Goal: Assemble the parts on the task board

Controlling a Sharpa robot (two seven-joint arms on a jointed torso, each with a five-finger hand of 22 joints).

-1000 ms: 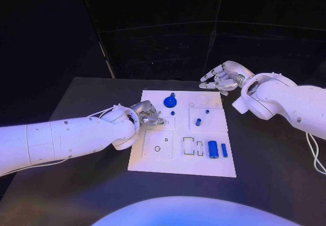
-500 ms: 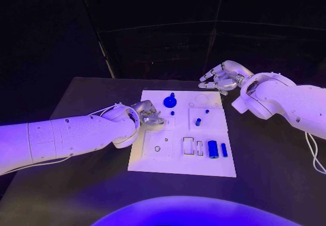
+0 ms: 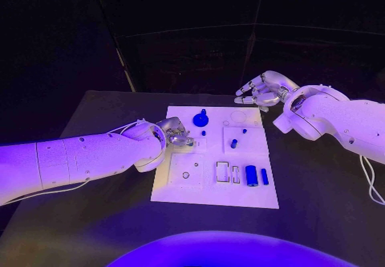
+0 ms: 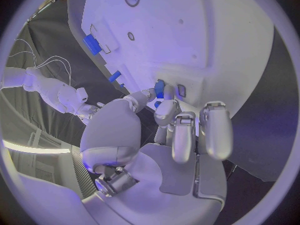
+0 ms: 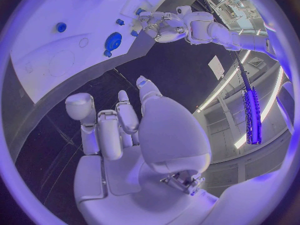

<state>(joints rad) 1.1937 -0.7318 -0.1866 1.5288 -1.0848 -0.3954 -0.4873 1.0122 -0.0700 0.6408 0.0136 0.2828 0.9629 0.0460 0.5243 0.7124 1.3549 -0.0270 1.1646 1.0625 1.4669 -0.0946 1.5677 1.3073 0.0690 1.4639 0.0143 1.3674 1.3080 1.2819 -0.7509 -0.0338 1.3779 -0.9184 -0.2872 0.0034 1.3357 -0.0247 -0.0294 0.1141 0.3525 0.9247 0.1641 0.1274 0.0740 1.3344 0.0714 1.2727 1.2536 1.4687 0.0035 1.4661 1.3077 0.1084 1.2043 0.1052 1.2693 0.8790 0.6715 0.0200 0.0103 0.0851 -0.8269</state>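
Observation:
The white task board (image 3: 210, 189) lies mid-table. My left hand (image 3: 175, 134) hovers low over its left-middle part, and thumb and fingertip pinch a small blue part (image 4: 159, 88) beside a small rectangular slot (image 4: 181, 90). My right hand (image 3: 258, 92) hangs above the board's far right corner with its fingers loosely apart and nothing in them. A blue gear (image 3: 201, 119) stands near the far edge, with a small blue peg (image 3: 203, 133) just in front of it. Right of the middle stands a blue peg (image 3: 233, 143). A blue cylinder (image 3: 251, 176) and a thin blue bar (image 3: 265, 177) lie near the right edge.
Two rectangular recesses (image 3: 222, 172) sit left of the cylinder. A round hole (image 3: 185, 175) marks the board's near left part. Black tabletop (image 3: 321, 183) surrounds the board. My left forearm (image 3: 80, 161) crosses the table's left side.
My left hand has crept slightly toward the far side of the board. The right hand and the parts on the board have stayed put.

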